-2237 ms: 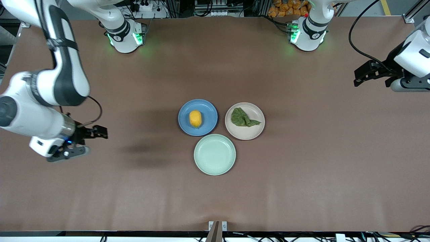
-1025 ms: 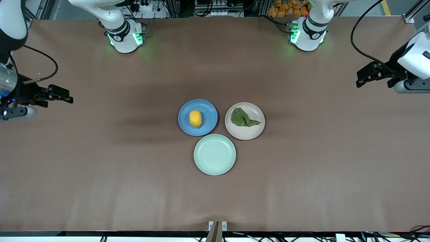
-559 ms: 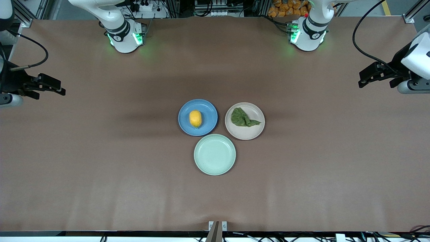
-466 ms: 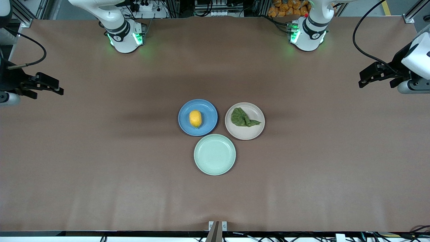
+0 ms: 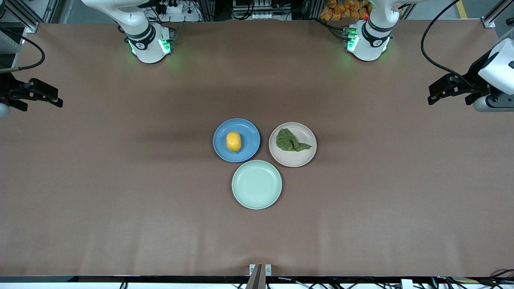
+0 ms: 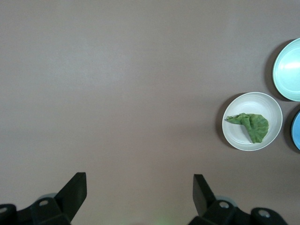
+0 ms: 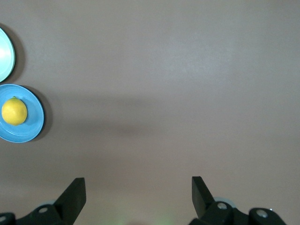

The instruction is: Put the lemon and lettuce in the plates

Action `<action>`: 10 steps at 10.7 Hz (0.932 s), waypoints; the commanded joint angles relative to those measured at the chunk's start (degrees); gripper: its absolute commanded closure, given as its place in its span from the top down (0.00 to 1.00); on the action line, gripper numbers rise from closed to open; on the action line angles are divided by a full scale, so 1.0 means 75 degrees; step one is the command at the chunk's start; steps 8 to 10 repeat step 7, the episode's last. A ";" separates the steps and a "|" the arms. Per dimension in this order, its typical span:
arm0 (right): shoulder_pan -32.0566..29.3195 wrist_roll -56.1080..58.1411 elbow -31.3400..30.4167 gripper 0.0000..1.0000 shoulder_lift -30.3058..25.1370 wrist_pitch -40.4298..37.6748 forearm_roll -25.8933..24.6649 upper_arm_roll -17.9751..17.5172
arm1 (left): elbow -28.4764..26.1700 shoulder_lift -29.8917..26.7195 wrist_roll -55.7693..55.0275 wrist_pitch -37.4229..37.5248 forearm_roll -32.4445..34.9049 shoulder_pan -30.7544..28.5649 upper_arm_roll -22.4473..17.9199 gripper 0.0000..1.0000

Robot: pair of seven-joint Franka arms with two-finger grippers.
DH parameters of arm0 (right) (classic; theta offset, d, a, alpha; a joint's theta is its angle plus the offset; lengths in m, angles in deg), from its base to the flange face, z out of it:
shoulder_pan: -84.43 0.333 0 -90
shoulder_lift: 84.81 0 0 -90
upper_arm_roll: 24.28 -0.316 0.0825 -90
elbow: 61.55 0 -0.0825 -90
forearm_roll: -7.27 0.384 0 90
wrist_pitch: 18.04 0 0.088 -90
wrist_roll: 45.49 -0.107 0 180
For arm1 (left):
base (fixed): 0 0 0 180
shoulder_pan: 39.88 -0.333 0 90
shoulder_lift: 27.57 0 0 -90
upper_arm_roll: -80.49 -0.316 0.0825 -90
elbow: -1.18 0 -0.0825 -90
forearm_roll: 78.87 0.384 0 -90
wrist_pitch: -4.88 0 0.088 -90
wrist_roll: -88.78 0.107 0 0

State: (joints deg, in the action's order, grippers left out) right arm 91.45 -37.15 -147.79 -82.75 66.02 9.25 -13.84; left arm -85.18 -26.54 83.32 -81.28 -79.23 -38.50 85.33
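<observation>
On blue plate [image 5: 249,130]: lemon [image 5: 233,141]; on beige plate [image 5: 299,158]: lettuce [image 5: 290,141]

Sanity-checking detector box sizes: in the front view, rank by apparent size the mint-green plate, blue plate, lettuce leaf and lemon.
1. Round pale mint-green plate, slightly the largest; it lies nearest the camera, so true size is unsure.
2. Round matte blue plate.
3. Dark green wrinkly lettuce leaf.
4. Small oval yellow lemon.

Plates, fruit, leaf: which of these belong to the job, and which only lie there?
Belong to the job:
lemon on blue plate
lettuce on beige plate

Only lying there:
mint-green plate, nearest the front camera
</observation>
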 commanded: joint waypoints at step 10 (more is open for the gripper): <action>-0.0080 -0.0115 0.0213 1.00 0.0019 -0.0357 -0.0345 -0.0091 | 0.0031 -0.0031 0.0259 0.0016 -0.0175 0.0075 -0.0129 1.00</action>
